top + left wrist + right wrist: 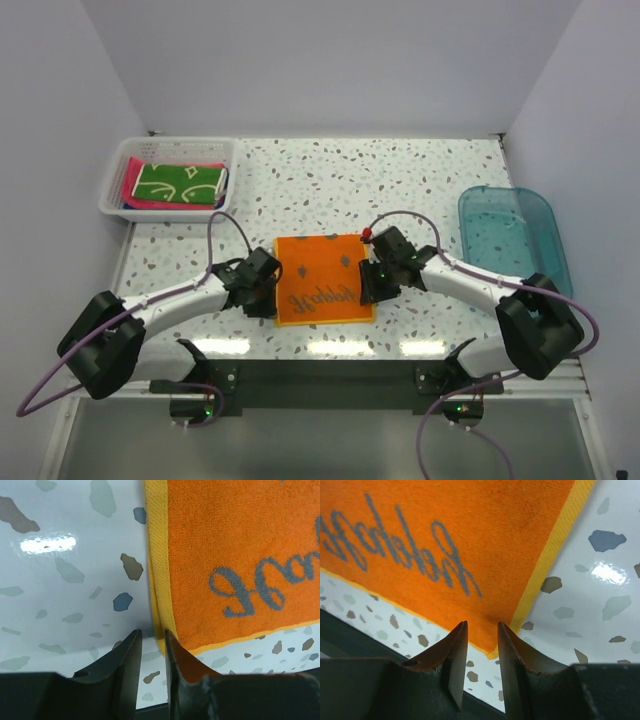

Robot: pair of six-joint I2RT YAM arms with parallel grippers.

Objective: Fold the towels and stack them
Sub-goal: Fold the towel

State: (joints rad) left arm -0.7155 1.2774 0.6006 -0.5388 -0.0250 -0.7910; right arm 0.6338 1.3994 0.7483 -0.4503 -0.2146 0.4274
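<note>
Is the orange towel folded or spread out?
Folded: the orange towel lies folded in half on the table, lettering wholly visible.

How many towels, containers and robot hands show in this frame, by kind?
Towels: 3 (orange towel; green patterned towel and pink towel in the white basket; more may hide beneath)
Containers: 2 (white basket, blue tub)
Hands: 2 (left hand, right hand)
Total: 7
</note>
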